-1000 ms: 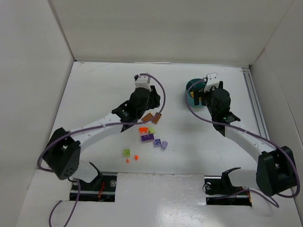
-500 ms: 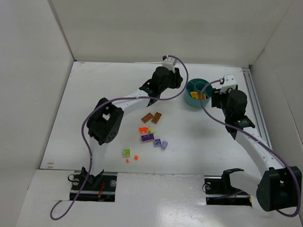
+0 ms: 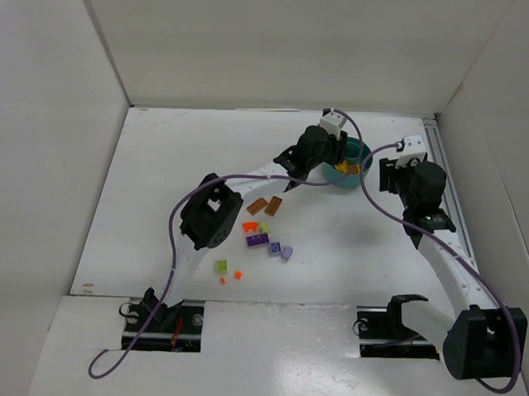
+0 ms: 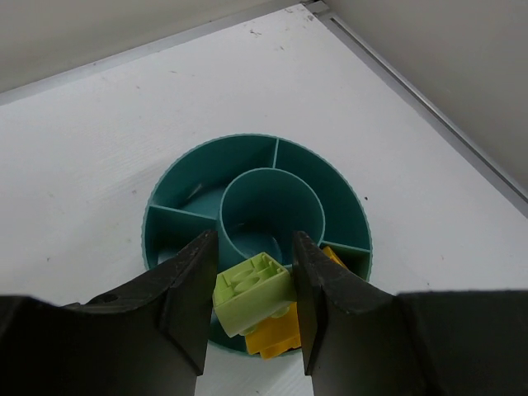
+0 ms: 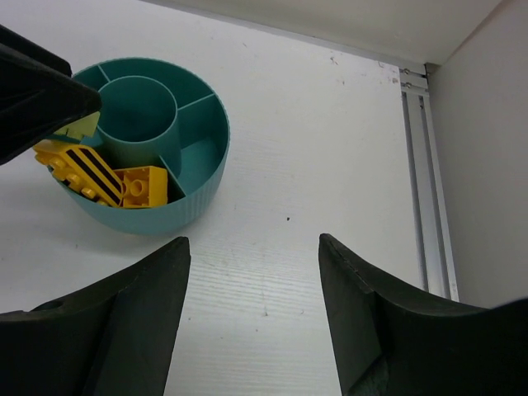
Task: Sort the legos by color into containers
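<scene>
1. The left gripper [image 4: 253, 266] has its two black fingers closed partway onto a small light green studded plastic brick [image 4: 250, 293]. They pinch its opposite flat sides, and the studs face down and slightly tilted
2. The brick hangs over the near rim of the small round teal plastic dish [image 4: 241, 139]. It is just above the outer compartment holding yellow-orange bricks [image 5: 144, 186], and I cannot tell which compartment lies straight beneath it
3. Handling, as a judgement: the brick looks hard, smooth and very light. It should not deform, but it could twist or pop out under an off-centre squeeze. The flat side walls are the places to hold, not the studs or corners, and it should be let go low so it does not bounce out
4. The right gripper [image 5: 252, 243] is spread wide and holds nothing. It hovers over bare table just beside the dish
5. The other bricks lie loose in a cluster well apart from the dish: two brown ones [image 3: 264, 205], an orange one [image 3: 250, 225], a purple one [image 3: 257, 240], lavender ones [image 3: 280, 250] and another light green one [image 3: 220, 266]
6. The white table [image 3: 160, 203] is flat, smooth and faintly glossy, so tiny bricks may skid when nudged
7. White walls enclose the table on three sides, and a metal rail [image 5: 421, 181] runs along the right edge. Both arms crowd the dish, so room there is tight
</scene>
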`<state>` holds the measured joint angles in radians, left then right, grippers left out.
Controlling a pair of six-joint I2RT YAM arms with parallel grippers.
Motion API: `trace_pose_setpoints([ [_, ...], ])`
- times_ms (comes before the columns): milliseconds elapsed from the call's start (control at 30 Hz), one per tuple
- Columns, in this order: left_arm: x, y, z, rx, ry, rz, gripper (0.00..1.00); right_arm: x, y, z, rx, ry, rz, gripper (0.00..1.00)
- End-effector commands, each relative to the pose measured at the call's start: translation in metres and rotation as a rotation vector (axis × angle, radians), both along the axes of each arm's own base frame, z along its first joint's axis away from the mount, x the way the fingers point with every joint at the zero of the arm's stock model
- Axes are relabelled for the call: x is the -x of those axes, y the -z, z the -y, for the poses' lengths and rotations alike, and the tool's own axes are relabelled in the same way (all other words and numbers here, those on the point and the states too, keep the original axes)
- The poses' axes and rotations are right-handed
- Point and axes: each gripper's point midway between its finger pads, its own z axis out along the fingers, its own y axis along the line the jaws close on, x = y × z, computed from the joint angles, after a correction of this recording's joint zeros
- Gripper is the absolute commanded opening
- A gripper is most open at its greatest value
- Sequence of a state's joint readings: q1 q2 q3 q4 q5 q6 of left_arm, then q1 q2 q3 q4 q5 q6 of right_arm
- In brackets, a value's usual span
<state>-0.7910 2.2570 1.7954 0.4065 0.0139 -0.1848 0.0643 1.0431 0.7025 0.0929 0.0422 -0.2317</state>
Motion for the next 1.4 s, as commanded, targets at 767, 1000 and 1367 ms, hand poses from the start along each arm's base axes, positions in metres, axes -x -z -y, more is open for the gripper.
trace_pose_setpoints([
  [767,-0.020,-0.007,-0.006,0.020,-0.091,0.059,0.11,-0.002,0.005,0.009,0.024,0.016,-0.013,0.70],
  [1000,-0.013,-0.004,-0.004,0.012,-0.080,0.051,0.25,-0.002,0.005,0.011,0.026,0.025,-0.013,0.71],
  [1367,-0.012,-0.005,-0.019,-0.004,-0.138,0.050,0.61,-0.001,0.007,0.011,0.027,0.025,-0.022,0.73],
])
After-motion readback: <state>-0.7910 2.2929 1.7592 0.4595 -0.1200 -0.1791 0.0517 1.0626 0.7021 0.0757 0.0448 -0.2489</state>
